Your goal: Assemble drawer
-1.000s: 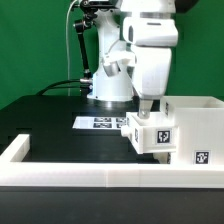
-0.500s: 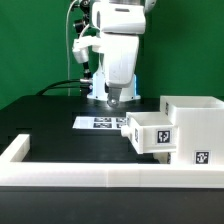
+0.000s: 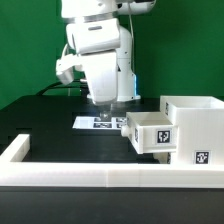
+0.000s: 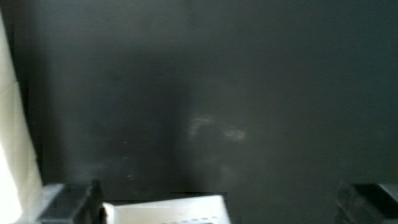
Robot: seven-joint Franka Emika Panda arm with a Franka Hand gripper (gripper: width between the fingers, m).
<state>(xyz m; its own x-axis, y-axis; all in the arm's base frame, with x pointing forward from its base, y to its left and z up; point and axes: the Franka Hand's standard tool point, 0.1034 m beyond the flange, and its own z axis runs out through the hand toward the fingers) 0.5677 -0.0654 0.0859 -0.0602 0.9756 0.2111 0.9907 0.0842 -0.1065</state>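
The large white drawer housing [image 3: 192,125] stands at the exterior view's right. One small tray [image 3: 150,134] with black-and-white tags sticks partly out of its front. A second tray is partly in view below it, shut. My gripper [image 3: 101,112] hangs above the marker board [image 3: 100,122], to the left of the tray and apart from it. In the wrist view my gripper [image 4: 222,203] is open and empty, with dark fingers [image 4: 71,203] at both sides over the black table.
The long low white rim [image 3: 70,173] runs along the table's front and turns back at the exterior view's left. A corner of the marker board [image 4: 169,212] shows in the wrist view, and a white strip [image 4: 15,150] lies along one edge.
My gripper has left the tray at the housing and moved to the exterior view's left, over the marker board. The tray stays put in the housing.
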